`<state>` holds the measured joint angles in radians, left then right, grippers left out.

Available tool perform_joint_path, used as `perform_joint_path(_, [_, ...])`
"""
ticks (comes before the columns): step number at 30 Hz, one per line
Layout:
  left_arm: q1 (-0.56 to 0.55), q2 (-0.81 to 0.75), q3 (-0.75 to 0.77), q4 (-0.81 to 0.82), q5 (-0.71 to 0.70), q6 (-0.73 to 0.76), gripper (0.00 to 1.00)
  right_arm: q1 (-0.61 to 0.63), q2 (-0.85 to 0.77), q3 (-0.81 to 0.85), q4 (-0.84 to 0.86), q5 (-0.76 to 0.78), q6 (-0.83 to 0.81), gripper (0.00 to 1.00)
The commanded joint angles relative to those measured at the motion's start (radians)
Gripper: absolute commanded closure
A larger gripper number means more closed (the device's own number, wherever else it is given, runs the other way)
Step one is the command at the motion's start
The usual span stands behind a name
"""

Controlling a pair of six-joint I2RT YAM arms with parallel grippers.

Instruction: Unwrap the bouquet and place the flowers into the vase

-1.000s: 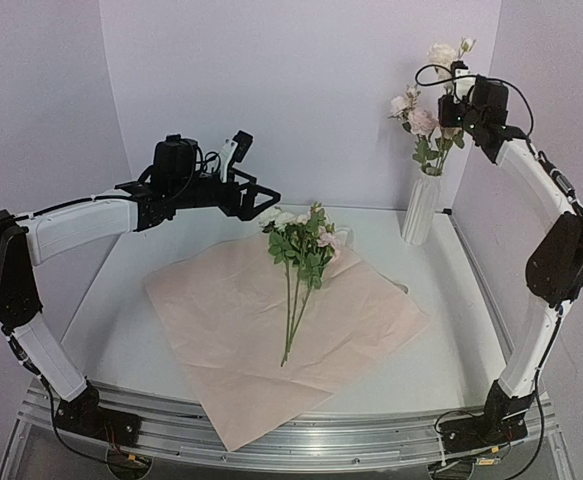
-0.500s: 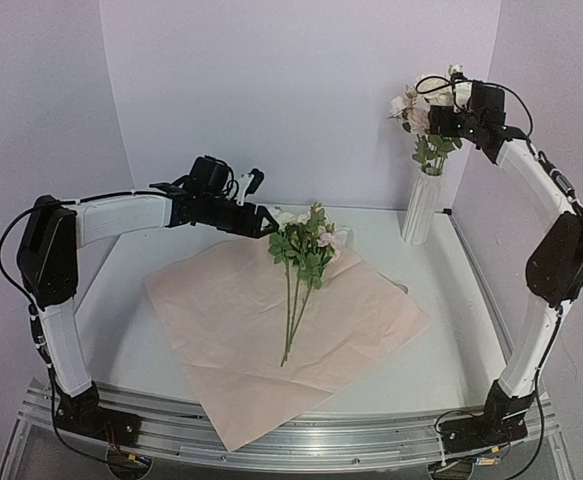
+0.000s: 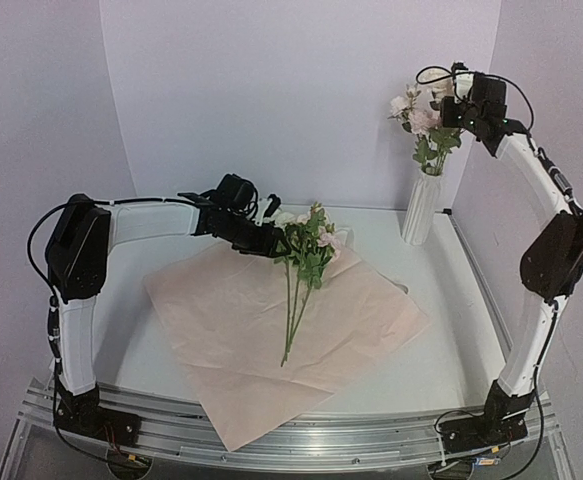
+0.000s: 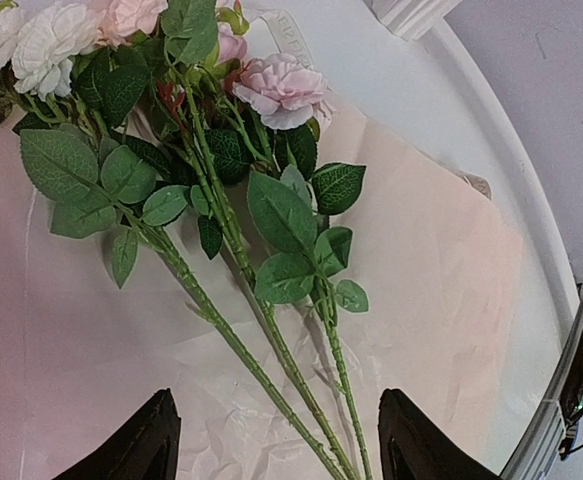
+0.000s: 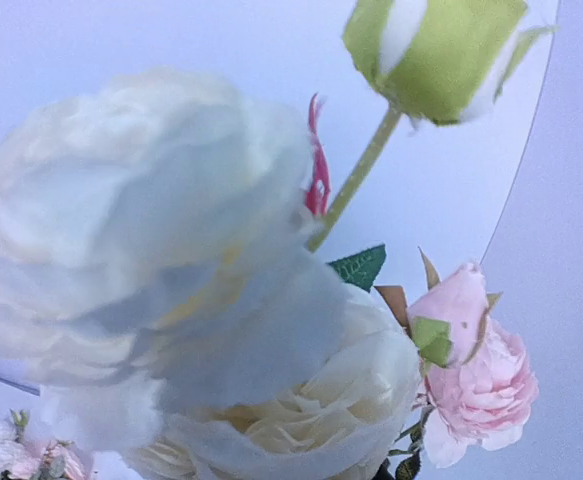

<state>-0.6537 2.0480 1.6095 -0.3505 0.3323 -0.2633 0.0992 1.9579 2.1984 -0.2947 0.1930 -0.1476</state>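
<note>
Pink paper lies open; some flowers wait, others stand in the vase

Pink wrapping paper [image 3: 271, 340] lies unfolded and flat on the white table [image 3: 451, 330]. From the left, the left arm [image 3: 151, 218] stretches low over it. The left gripper [image 4: 281, 455] is open, its fingers [image 4: 146, 440] still above the thin green stems [image 4: 271, 360] of the loose flowers [image 3: 306, 250], which lie on the middle of the paper, heads pointing away. Nothing is gripped. If the fingers close lower down, they may catch only some stems, or pinch the paper too and drag it. Far right, near the back wall, the tall white vase [image 3: 421, 208] holds a bunch of blooms [image 3: 426, 120]. The right gripper [image 3: 456, 108] hovers high among them; I cannot tell whether it is open or closed. A snagged bloom could tip the slim vase.
</note>
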Motion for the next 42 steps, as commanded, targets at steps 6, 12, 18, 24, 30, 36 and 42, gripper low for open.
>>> perform_joint_path(6, [0.004, -0.031, 0.028, 0.007, -0.018, 0.010, 0.33, -0.010, 0.018, -0.130, 0.029, -0.032, 0.041, 1.00])
perform_joint_path(12, [0.003, -0.023, 0.013, 0.028, -0.008, 0.003, 0.34, -0.018, -0.025, -0.296, 0.101, -0.042, 0.103, 1.00])
perform_joint_path(18, [-0.022, 0.035, 0.029, 0.051, -0.037, 0.003, 0.35, -0.022, -0.024, -0.312, 0.115, -0.043, 0.111, 0.94])
perform_joint_path(24, [-0.053, 0.143, 0.071, 0.033, -0.087, -0.035, 0.38, -0.022, -0.029, -0.261, 0.113, -0.042, 0.091, 0.71])
perform_joint_path(30, [-0.054, 0.231, 0.130, 0.020, -0.149, -0.118, 0.47, -0.022, -0.064, -0.248, 0.107, -0.058, 0.092, 0.38])
perform_joint_path(36, [-0.058, 0.305, 0.191, -0.046, -0.185, -0.149, 0.59, -0.020, -0.137, -0.284, 0.102, -0.056, 0.089, 0.14])
perform_joint_path(42, [-0.058, 0.341, 0.218, -0.124, -0.203, -0.200, 0.77, -0.019, -0.207, -0.307, 0.102, -0.067, 0.072, 0.11])
